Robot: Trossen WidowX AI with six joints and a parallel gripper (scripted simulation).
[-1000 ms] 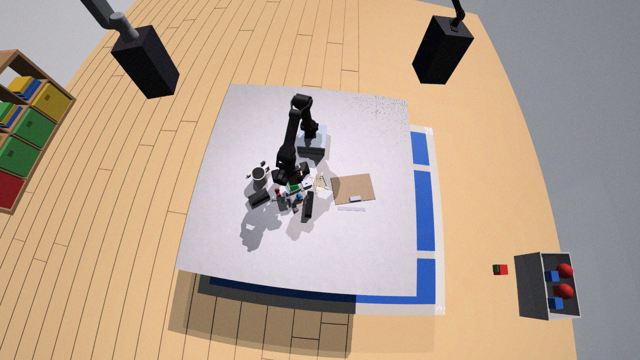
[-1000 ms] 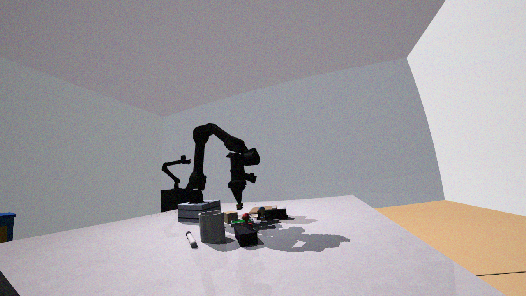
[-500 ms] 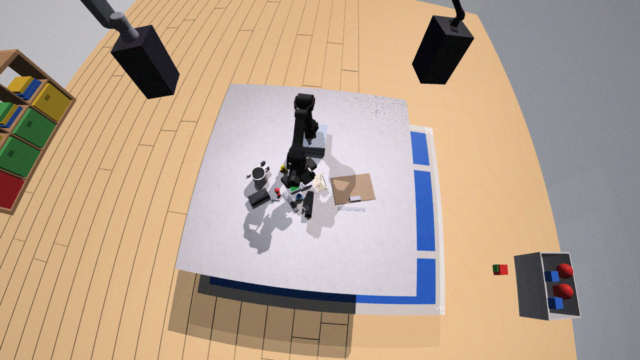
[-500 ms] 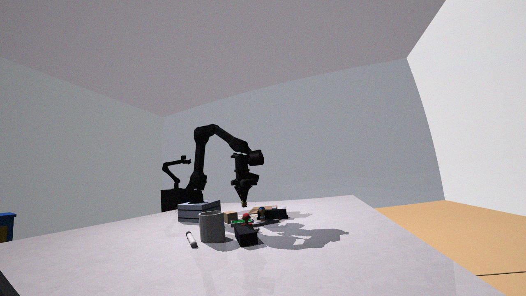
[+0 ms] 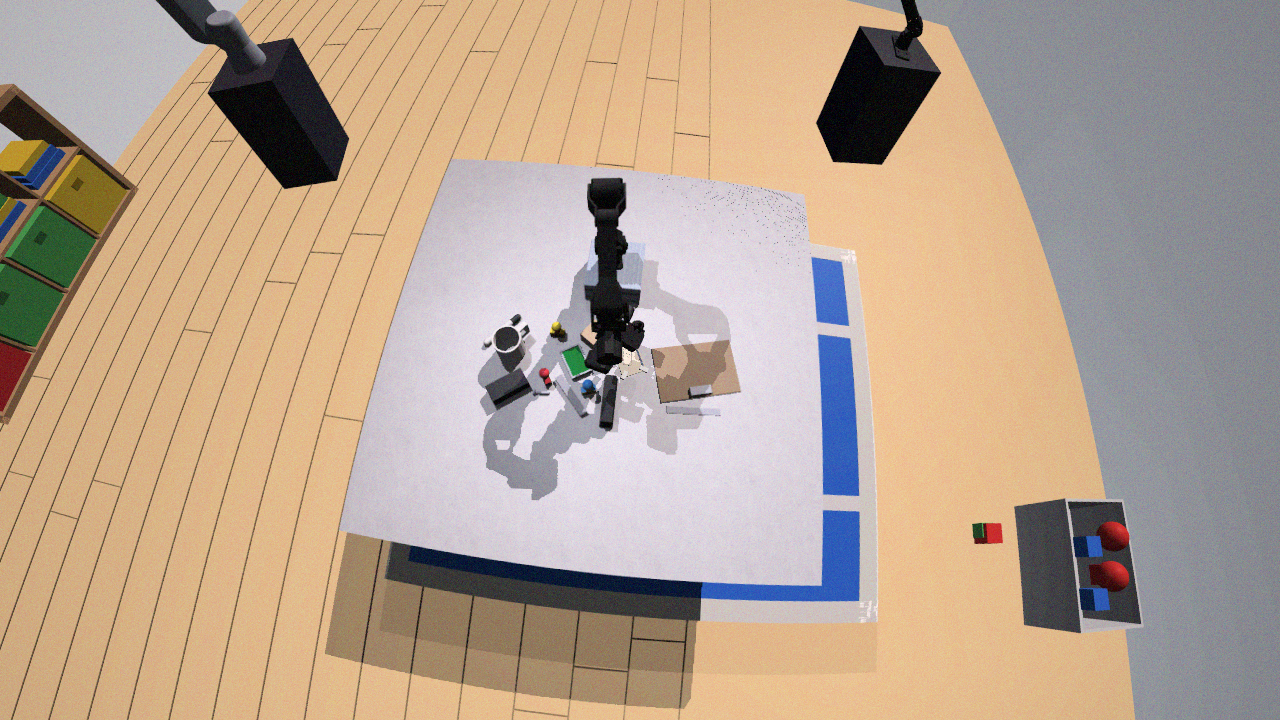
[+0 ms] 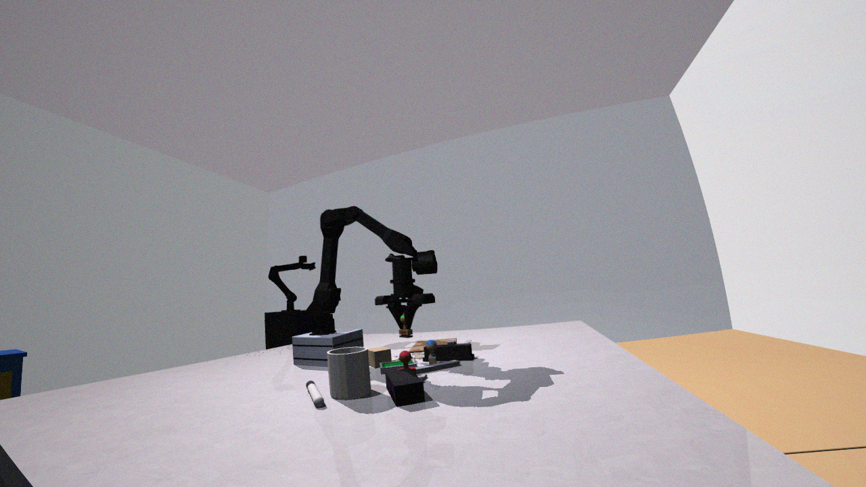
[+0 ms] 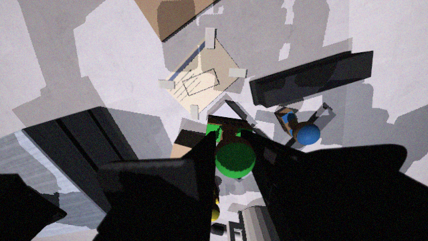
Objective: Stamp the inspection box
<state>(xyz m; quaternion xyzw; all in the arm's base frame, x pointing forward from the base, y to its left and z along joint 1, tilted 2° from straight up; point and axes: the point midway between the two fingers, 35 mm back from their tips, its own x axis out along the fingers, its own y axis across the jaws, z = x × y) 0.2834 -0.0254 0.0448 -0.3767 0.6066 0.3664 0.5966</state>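
Note:
My gripper (image 6: 404,327) (image 7: 227,135) is shut on the green-knobbed stamp (image 6: 402,316) (image 7: 235,161), held upright in the air above the bench. In the wrist view the cream card (image 7: 201,102) (image 5: 631,368) lies ahead of the stamp, held by small pale tabs at its corners. The outlined inspection box (image 7: 198,75) on it shows no print. The green ink pad (image 5: 573,360) (image 6: 396,364) lies open beside the card; the stamp and fingers hide it in the wrist view. The stamp's underside is hidden.
Blue (image 7: 308,134) (image 5: 588,385), red (image 5: 544,372) (image 6: 404,356) and yellow (image 5: 555,327) knobbed stamps stand around the pad. A long black block (image 7: 311,78) (image 5: 608,401) lies near the card. A brown board (image 5: 680,358), wooden block (image 6: 379,357), grey cup (image 6: 349,375) and another black block (image 6: 404,387) are nearby.

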